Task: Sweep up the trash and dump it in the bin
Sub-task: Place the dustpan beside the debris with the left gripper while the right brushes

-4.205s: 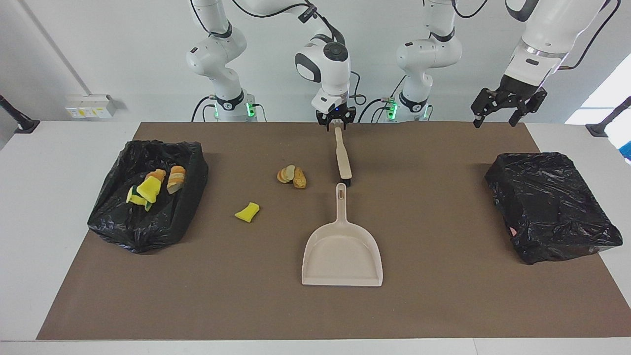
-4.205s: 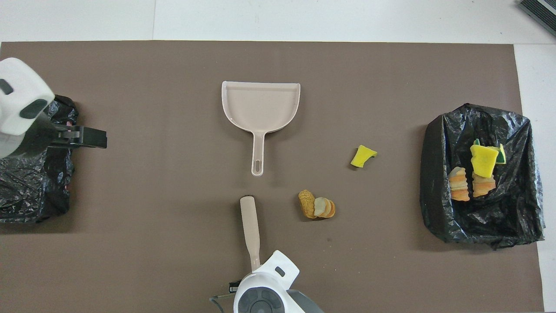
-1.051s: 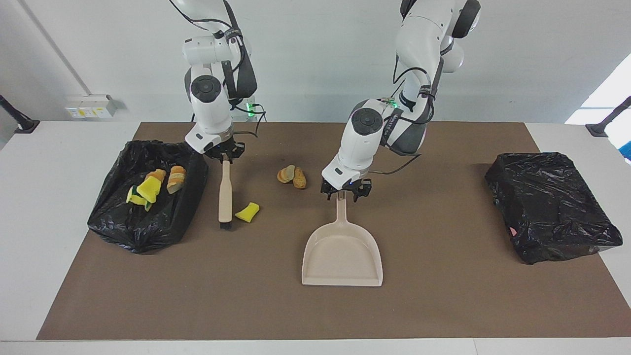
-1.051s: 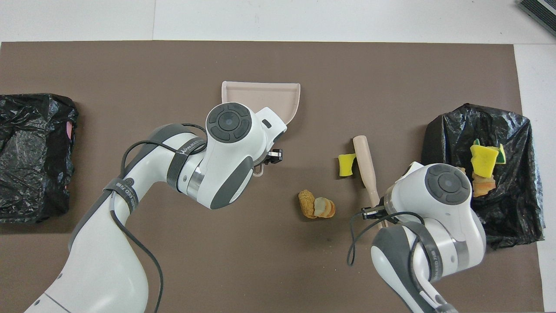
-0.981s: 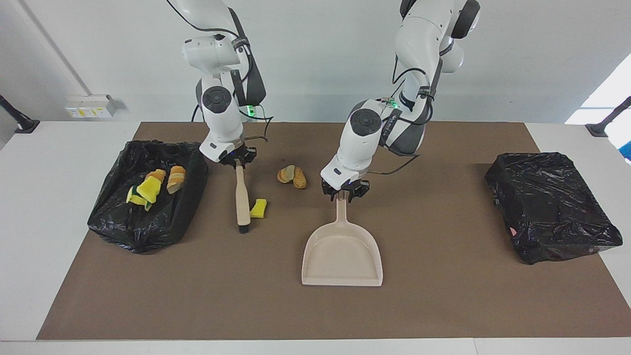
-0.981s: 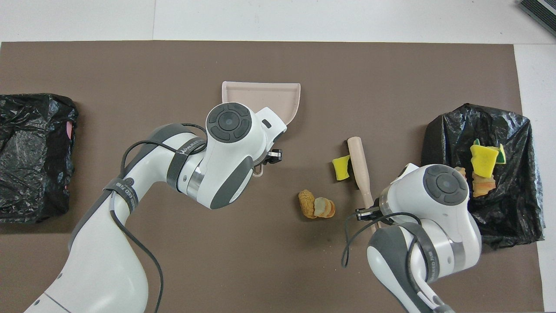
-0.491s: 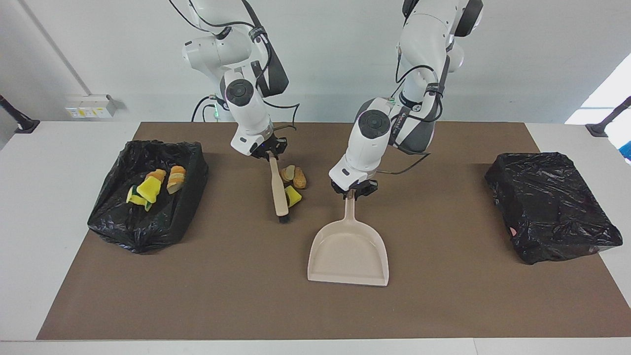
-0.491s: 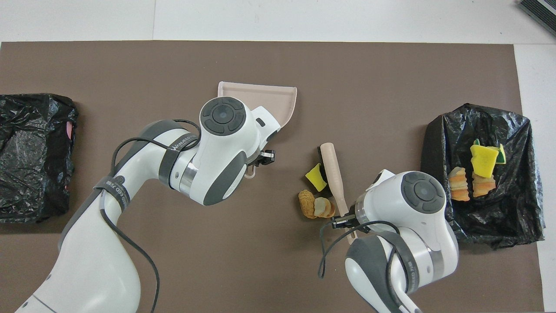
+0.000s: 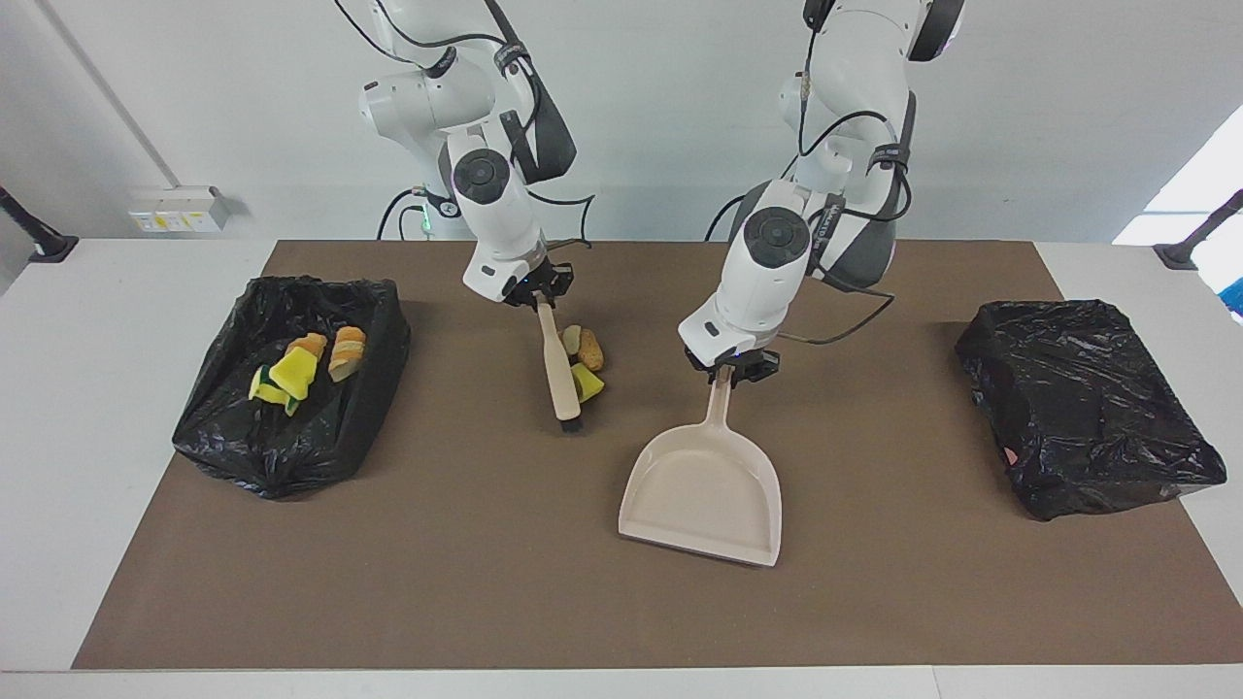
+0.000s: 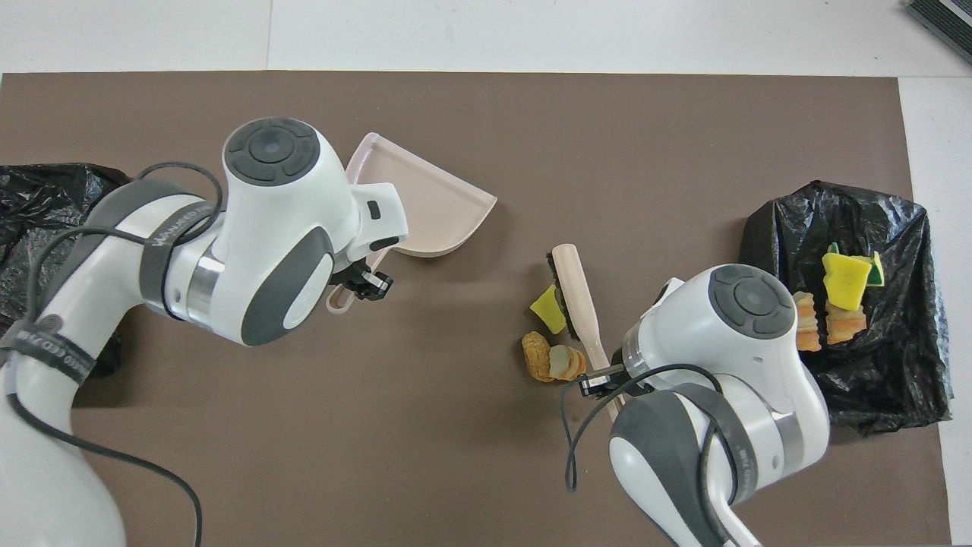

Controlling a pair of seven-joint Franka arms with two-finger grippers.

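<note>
Two robot arms share the cleanup: the right gripper (image 9: 533,291) is clamped on the slim beige wooden-handled brush (image 9: 559,374), bristles down beside a yellow sponge chunk (image 9: 586,382) and tan bread-like scraps (image 9: 583,347) at mid-table, apparently to herd them together. The left gripper (image 9: 730,372) grips the handle of the beige plastic dustpan (image 9: 701,490), its open edge facing away from them. More scraps already lie in the open black-bagged bin (image 9: 291,388) at the right arm's end.

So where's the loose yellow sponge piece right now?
The yellow sponge piece lies on the brown mat mid-table, against the brush held by the right gripper, just farther from the robots than the two bread pieces.
</note>
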